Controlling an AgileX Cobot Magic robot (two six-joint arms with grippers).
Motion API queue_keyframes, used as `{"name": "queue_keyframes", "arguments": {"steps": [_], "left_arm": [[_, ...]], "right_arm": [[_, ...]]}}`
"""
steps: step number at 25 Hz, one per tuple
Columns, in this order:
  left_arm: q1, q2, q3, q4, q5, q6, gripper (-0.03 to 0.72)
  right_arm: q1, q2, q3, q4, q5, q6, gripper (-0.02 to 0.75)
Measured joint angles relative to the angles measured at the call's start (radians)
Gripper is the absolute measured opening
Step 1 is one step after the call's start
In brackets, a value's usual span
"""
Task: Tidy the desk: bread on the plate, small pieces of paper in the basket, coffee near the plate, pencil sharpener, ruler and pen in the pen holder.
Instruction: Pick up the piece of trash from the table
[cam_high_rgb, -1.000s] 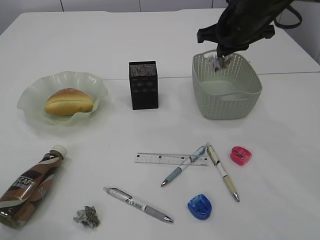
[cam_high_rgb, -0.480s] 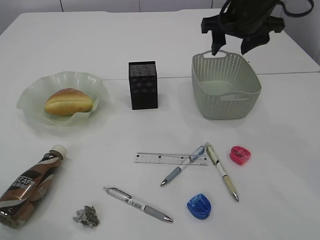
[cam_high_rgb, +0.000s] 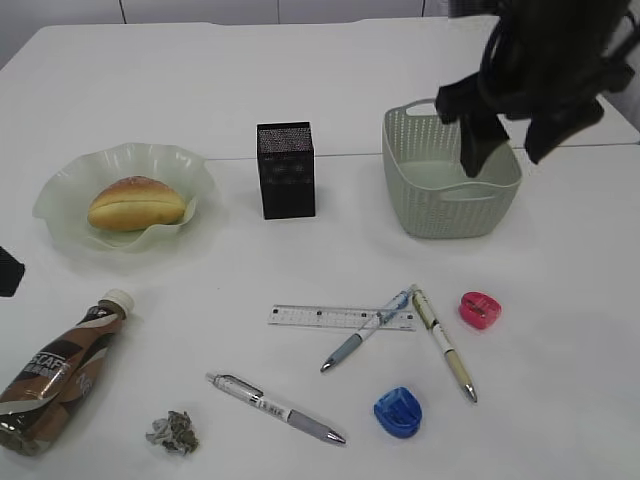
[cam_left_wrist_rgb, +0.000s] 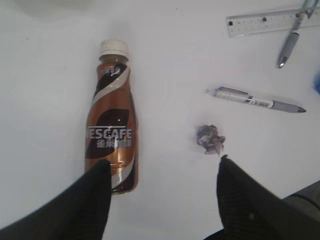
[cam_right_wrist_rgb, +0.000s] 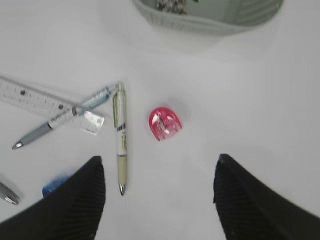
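Note:
The bread (cam_high_rgb: 137, 203) lies on the pale green plate (cam_high_rgb: 70, 180). The coffee bottle (cam_high_rgb: 55, 375) (cam_left_wrist_rgb: 112, 140) lies on its side at the front left. A crumpled paper (cam_high_rgb: 173, 432) (cam_left_wrist_rgb: 210, 139) lies near it. The basket (cam_high_rgb: 450, 190) (cam_right_wrist_rgb: 210, 20) holds a paper piece (cam_right_wrist_rgb: 170, 5). The black pen holder (cam_high_rgb: 287, 170) stands mid-table. The ruler (cam_high_rgb: 340, 318) (cam_right_wrist_rgb: 47, 105), three pens (cam_high_rgb: 445, 345) (cam_high_rgb: 365, 330) (cam_high_rgb: 275, 408), a pink sharpener (cam_high_rgb: 480, 310) (cam_right_wrist_rgb: 165, 123) and a blue sharpener (cam_high_rgb: 398, 412) lie in front. My right gripper (cam_high_rgb: 512, 140) (cam_right_wrist_rgb: 157, 175) is open and empty above the basket's front. My left gripper (cam_left_wrist_rgb: 162, 172) is open above the bottle and paper.
The white table's far half behind the plate and basket holds nothing else. A dark edge of the left arm (cam_high_rgb: 8, 270) shows at the left border, above the bottle.
My right gripper has opened, let the paper piece fall into the basket, and moved forward and to the right. The left arm has come into view at the left edge.

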Motion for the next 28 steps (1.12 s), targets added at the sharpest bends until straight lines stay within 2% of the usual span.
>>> {"name": "queue_keyframes", "arguments": {"steps": [3, 7, 11, 14, 17, 28], "left_arm": [[-0.051, 0.000, 0.000, -0.012, -0.014, 0.015, 0.486], [-0.172, 0.000, 0.000, -0.009, -0.081, 0.014, 0.486], [-0.298, 0.036, 0.000, 0.044, -0.105, -0.077, 0.486], [-0.359, 0.101, 0.000, 0.069, -0.105, -0.106, 0.486], [-0.386, 0.176, 0.000, 0.071, -0.106, -0.115, 0.486], [-0.396, 0.437, 0.000, 0.073, -0.149, -0.118, 0.486]], "right_arm": [[0.000, -0.110, 0.161, 0.000, -0.038, -0.008, 0.498], [0.000, -0.254, 0.355, 0.000, -0.076, -0.013, 0.498], [0.000, -0.329, 0.474, 0.000, -0.087, -0.023, 0.498], [0.001, -0.346, 0.509, 0.000, -0.094, -0.025, 0.498], [0.001, -0.348, 0.513, -0.002, -0.102, -0.026, 0.498], [0.002, -0.348, 0.513, -0.002, -0.116, -0.026, 0.498]]}}
